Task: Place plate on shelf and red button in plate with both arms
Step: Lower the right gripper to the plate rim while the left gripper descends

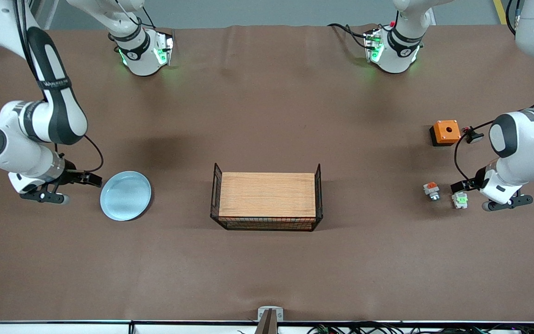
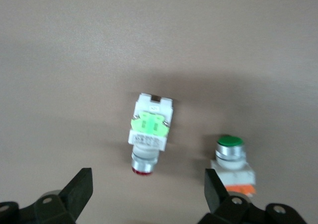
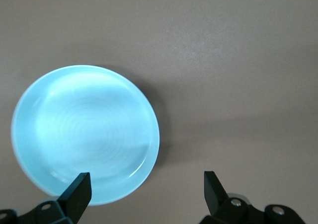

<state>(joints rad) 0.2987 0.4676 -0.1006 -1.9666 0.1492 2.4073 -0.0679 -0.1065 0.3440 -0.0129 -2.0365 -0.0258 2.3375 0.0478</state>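
Observation:
The pale blue plate [image 1: 125, 195] [image 3: 84, 134] lies flat on the brown table toward the right arm's end. My right gripper [image 1: 86, 178] [image 3: 146, 194] hangs open over the plate's edge, one finger [image 3: 78, 190] above the rim and the other over bare table. The red button [image 1: 460, 200] [image 2: 149, 134], a white module with a green tab and a dark red cap, lies on its side toward the left arm's end. My left gripper [image 1: 463, 186] [image 2: 149, 194] hovers open just off its red cap, holding nothing.
A wire basket [image 1: 214, 190] with a wooden board in it stands mid-table. A similar module with an orange tab and green cap [image 1: 431, 190] [image 2: 231, 159] sits beside the red button. An orange box with a hole [image 1: 445, 132] and a small black part [image 1: 473, 136] lie farther from the front camera.

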